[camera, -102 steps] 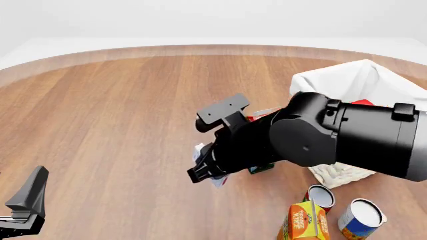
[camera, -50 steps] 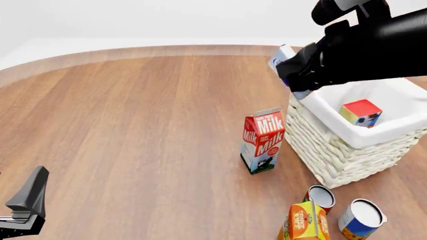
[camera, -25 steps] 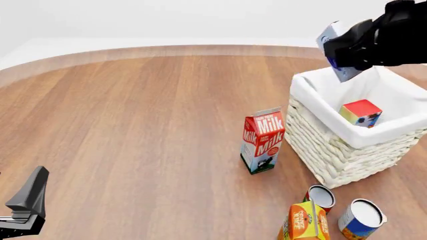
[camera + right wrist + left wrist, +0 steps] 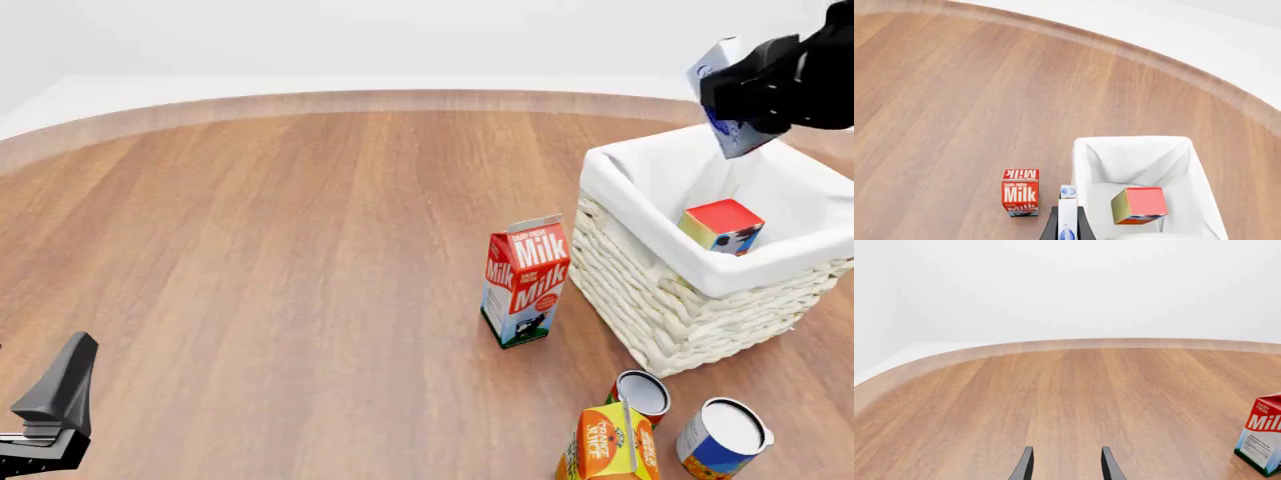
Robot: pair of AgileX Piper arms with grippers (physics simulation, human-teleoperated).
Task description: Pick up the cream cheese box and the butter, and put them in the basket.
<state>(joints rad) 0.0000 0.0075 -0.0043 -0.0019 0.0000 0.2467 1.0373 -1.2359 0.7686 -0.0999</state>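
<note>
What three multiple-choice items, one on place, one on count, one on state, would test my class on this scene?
1. Where is the butter?
A. on the table
B. inside the basket
C. in the left gripper

2. How many tin cans stand near the juice carton?
A. two
B. none
C. four

3. What is the right gripper doing?
A. gaping empty
B. resting on the table
C. holding the cream cheese box above the basket

Answers: 1 B, it lies on the liner; 2 A, two open tops show; 3 C, the fingers clamp the box.
</note>
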